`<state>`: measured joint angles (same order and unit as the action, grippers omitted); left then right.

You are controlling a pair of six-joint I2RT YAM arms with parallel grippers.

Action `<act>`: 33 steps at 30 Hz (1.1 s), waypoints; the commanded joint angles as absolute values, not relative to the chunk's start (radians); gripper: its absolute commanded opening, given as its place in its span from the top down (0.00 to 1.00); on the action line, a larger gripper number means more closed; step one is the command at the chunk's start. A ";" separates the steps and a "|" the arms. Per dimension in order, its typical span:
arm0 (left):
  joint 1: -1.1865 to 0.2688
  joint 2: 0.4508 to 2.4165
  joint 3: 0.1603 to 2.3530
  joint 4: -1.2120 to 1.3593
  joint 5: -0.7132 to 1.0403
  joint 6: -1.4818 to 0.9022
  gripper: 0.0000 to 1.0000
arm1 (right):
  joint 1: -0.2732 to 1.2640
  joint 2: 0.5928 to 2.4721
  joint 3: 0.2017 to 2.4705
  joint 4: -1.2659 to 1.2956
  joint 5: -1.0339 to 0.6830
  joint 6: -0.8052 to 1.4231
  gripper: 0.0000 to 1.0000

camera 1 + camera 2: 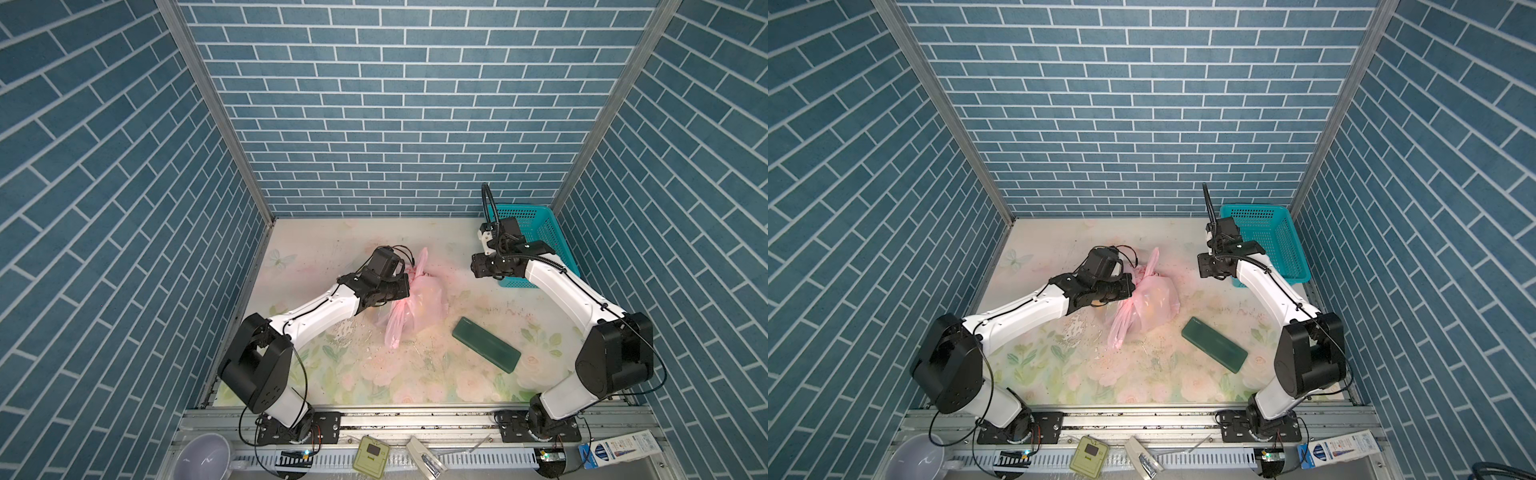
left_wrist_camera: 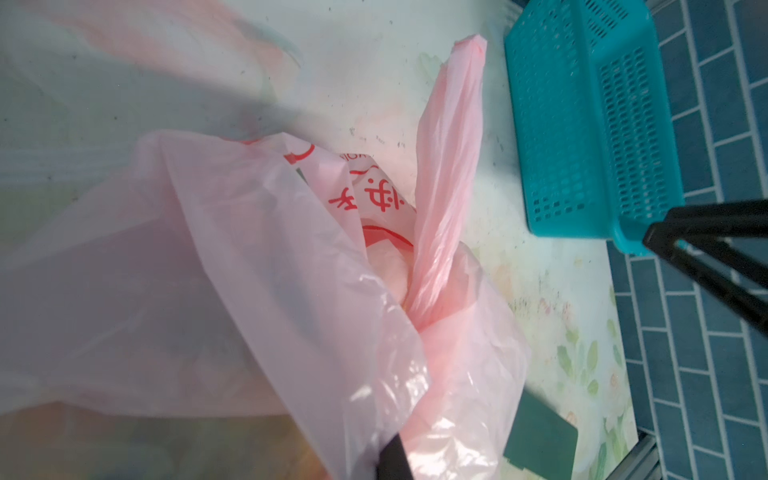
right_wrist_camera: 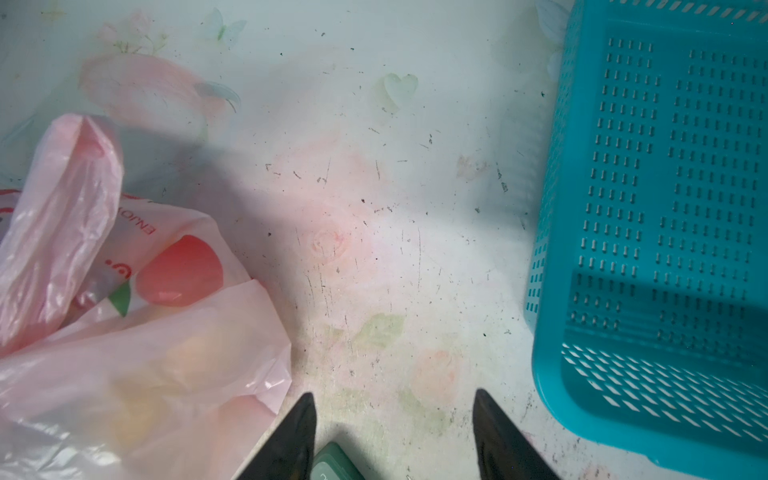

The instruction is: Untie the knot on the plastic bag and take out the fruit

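Plastic bag [image 1: 424, 299], thin translucent pink, bench [image 1: 415, 382] centre: nearer left gripper [image 1: 408, 286] pinched shut on film beside bunched knot [image 1: 417, 273]; right gripper [image 3: 394, 395] half-open, empty, well apart rightward.

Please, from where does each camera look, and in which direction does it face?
Top views: high above the front edge, facing down and forward at the table; both arms show.
Left wrist: on the left arm, facing the plastic bag; one finger of the left pincer, shut on it, shows.
Right wrist: on the right arm, facing down at the table; both fingers of the open right pincer show.
Shared: all views show the plastic bag, teal basket and green block.
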<state>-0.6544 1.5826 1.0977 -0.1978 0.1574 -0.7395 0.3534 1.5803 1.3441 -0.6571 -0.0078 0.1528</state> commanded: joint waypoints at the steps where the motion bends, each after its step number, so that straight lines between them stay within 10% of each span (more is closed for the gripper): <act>1: -0.675 1.644 1.136 -0.030 0.114 -0.814 1.00 | 0.356 1.545 1.319 -0.647 -0.032 0.163 0.40; 4: -0.690 1.724 1.201 -0.032 0.116 -0.807 0.95 | 0.357 1.547 1.322 -0.646 -0.057 0.162 0.40; 8: -0.695 1.746 1.229 -0.058 0.116 -0.796 0.56 | 0.358 1.545 1.329 -0.647 -0.120 0.147 0.40; 13: -0.698 1.649 1.293 -0.298 0.027 -0.653 0.37 | 0.384 1.530 1.323 -0.640 -0.214 0.111 0.40; 33: -0.687 1.713 1.342 -0.526 0.034 -0.175 0.46 | 0.512 1.573 1.339 -0.587 -0.309 0.131 0.41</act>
